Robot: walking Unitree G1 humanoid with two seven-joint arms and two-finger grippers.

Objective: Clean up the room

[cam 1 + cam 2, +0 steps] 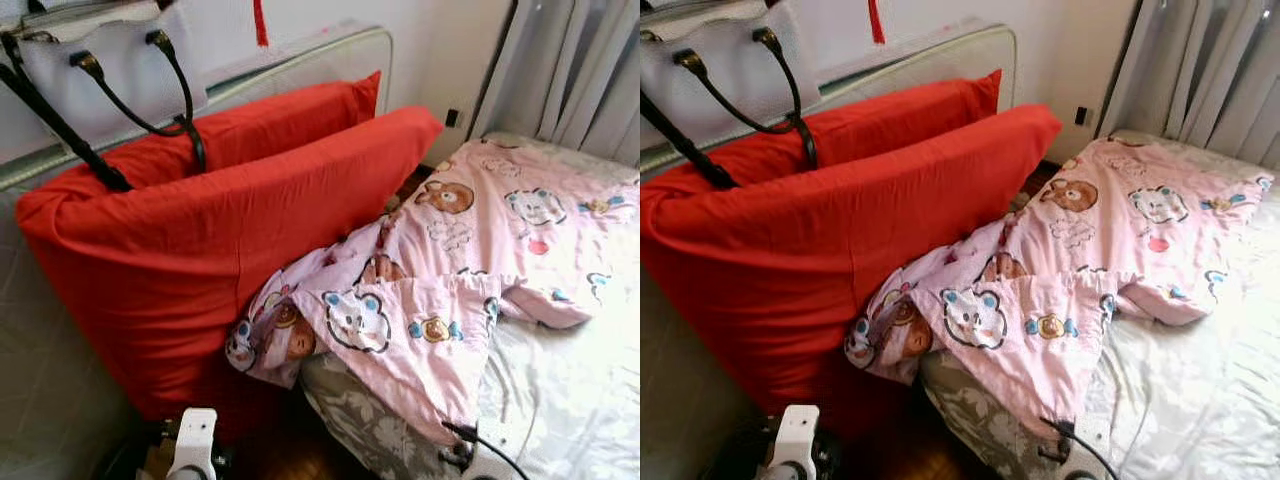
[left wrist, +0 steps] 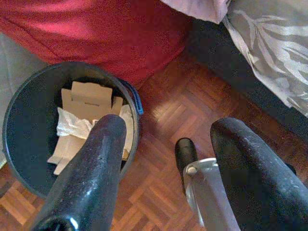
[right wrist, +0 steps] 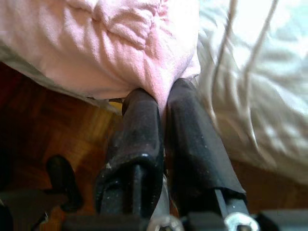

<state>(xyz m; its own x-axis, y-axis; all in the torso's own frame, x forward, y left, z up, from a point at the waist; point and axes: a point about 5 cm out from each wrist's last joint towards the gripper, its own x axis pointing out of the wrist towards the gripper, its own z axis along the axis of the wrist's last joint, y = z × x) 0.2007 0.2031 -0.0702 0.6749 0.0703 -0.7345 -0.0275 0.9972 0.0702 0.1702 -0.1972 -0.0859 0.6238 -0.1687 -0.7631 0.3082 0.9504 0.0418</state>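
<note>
Pink quilt (image 1: 470,260), cartoon-bear print, rumpled across the bed (image 1: 580,390) beside a folded red mattress (image 1: 200,230), its near corner pinched between the closed fingers of the right gripper (image 3: 163,108); left gripper (image 2: 166,144) spread wide above a bin (image 2: 29,110).

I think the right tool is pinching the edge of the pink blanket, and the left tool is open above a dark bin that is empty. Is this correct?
Not quite. The bin is not empty: the left wrist view shows cardboard and crumpled paper inside it. The rest holds: the right tool is shut on the pink blanket, and the left tool is open above the bin.
</note>
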